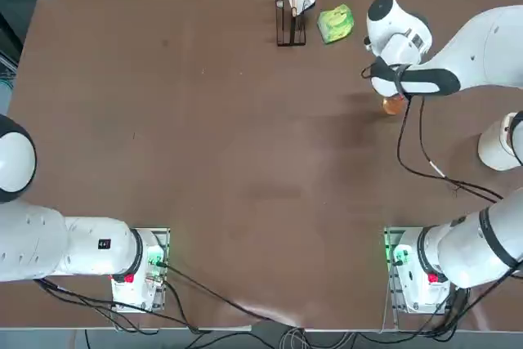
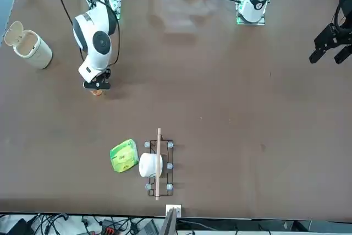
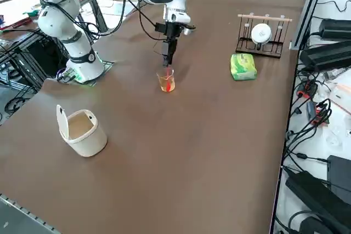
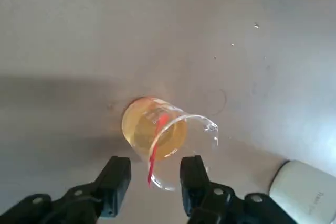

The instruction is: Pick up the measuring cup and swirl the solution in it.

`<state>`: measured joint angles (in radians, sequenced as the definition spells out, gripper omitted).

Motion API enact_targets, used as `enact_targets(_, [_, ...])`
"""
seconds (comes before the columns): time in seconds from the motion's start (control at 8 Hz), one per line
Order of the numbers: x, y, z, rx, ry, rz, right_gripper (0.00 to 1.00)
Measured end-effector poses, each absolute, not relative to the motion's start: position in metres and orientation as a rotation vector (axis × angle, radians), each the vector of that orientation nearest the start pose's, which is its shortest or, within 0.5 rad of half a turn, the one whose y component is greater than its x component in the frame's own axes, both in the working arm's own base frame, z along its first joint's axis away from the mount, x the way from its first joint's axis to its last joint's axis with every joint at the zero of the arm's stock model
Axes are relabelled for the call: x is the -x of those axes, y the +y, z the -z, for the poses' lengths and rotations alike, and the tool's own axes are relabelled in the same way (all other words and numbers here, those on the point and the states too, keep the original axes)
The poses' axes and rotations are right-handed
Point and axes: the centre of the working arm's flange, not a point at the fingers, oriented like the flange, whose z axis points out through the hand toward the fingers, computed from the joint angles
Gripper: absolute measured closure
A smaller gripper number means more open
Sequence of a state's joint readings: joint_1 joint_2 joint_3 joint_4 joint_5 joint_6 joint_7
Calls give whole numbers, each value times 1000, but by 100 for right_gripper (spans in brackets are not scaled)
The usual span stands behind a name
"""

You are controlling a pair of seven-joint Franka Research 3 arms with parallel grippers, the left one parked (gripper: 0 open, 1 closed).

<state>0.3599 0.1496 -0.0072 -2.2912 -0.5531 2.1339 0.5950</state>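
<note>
Right wrist view: the measuring cup (image 4: 198, 137) is seen upright on the table (image 4: 63, 35), with amber solution (image 4: 140, 125) and a red strip (image 4: 153, 160) inside. By the right gripper (image 4: 156, 162), partly open, nothing appears held; its fingers are placed about the rim, probably for gripping. Farther off, a white bin (image 3: 91, 142) is left with its lid raised.

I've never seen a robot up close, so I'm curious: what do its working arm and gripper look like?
The right arm is white and rounded, with dark bands at its joints and black cables hanging from it. At its base, a red spot and a green light show. The right gripper is black, its two blocky jaws dotted with small round screws.
</note>
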Motion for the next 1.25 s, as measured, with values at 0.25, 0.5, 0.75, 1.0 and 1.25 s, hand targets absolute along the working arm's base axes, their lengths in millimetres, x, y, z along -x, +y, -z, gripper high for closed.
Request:
enact_targets(0.25, [-474,150,-269,-2627,171,96,52])
enact_targets(0.5, [-474,150,-269,-2627,170,95,53])
enact_targets(0.75, [-474,150,-269,-2627,165,94,57])
enact_targets(1.0, [-474,151,-269,-2627,156,91,66])
enact_targets(1.25, [-474,151,-269,-2626,154,91,78])
